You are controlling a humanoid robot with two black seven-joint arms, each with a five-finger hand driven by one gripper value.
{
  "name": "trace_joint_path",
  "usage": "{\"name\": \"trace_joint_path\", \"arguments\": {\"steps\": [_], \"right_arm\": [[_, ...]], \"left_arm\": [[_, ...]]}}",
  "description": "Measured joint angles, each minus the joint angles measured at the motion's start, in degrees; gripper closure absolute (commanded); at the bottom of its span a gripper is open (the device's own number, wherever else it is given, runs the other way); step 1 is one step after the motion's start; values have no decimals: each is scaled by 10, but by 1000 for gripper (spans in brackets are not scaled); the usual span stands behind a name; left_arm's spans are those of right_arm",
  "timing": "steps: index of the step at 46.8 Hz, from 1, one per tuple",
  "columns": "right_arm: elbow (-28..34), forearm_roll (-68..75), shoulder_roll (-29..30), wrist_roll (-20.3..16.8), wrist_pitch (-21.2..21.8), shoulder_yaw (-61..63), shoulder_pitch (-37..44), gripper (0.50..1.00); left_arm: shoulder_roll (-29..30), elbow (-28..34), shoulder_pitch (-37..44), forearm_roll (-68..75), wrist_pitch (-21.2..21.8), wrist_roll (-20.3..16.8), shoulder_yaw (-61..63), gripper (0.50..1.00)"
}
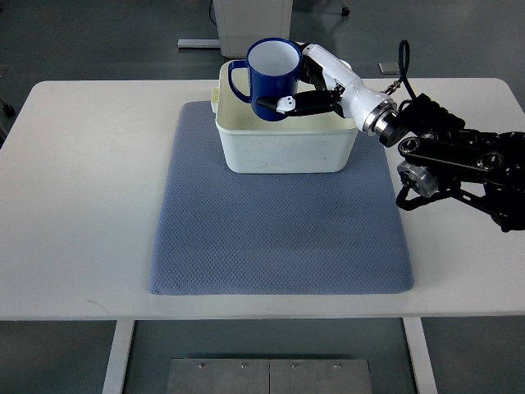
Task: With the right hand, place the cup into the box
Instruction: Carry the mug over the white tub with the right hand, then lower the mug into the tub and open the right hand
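Dark blue ceramic cup (269, 78) with white interior held upright over the cream rectangular plastic box (283, 146) (handle pointing left, box on grey-blue textured mat (279, 238)). Right hand (316, 86) has its fingers wrapped around the cup's side.

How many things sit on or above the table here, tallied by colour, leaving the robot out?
Blue: 1, the cup, held by the right hand over the box
White: 1, the box
Grey-blue: 1, the mat under the box
Total: 3
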Motion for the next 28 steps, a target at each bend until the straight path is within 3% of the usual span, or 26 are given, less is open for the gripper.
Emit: {"name": "trace_joint_path", "arguments": {"steps": [13, 28], "right_arm": [[-58, 4, 30, -9, 26, 0, 4, 1000], [-174, 5, 89, -24, 70, 0, -1, 1000]], "left_arm": [[0, 0, 0, 0, 0, 0, 0, 500], [0, 0, 0, 0, 0, 0, 0, 500]]}}
